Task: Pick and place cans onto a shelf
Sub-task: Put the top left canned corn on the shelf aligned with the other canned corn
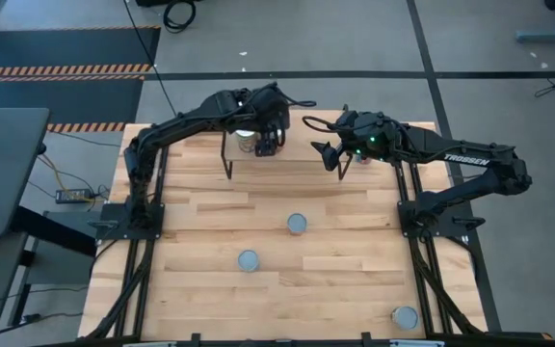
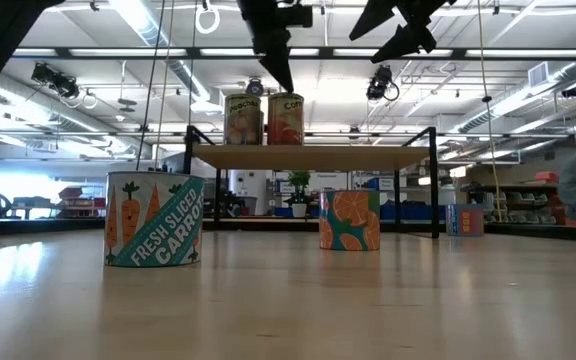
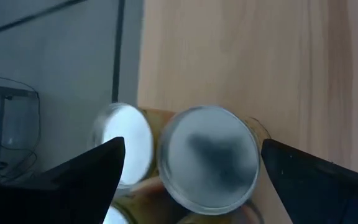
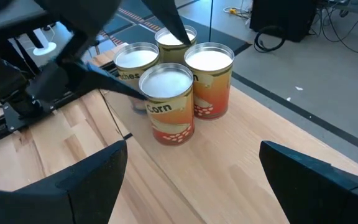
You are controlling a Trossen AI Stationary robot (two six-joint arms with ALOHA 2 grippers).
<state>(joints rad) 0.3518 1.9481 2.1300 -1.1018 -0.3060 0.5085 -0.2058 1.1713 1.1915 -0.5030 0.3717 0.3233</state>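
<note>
Four cans [image 4: 174,99] stand clustered together on the shelf [image 2: 313,155] at the table's [image 1: 355,280] far edge. Three more cans [image 1: 297,224] sit apart on the table before it.

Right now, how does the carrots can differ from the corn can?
The carrots can stands on the tabletop; the corn can stands on the shelf, packed among three other cans. The carrots can has a teal label with orange carrots; the corn can's label is orange and cream. Both are upright and ungripped.
</note>
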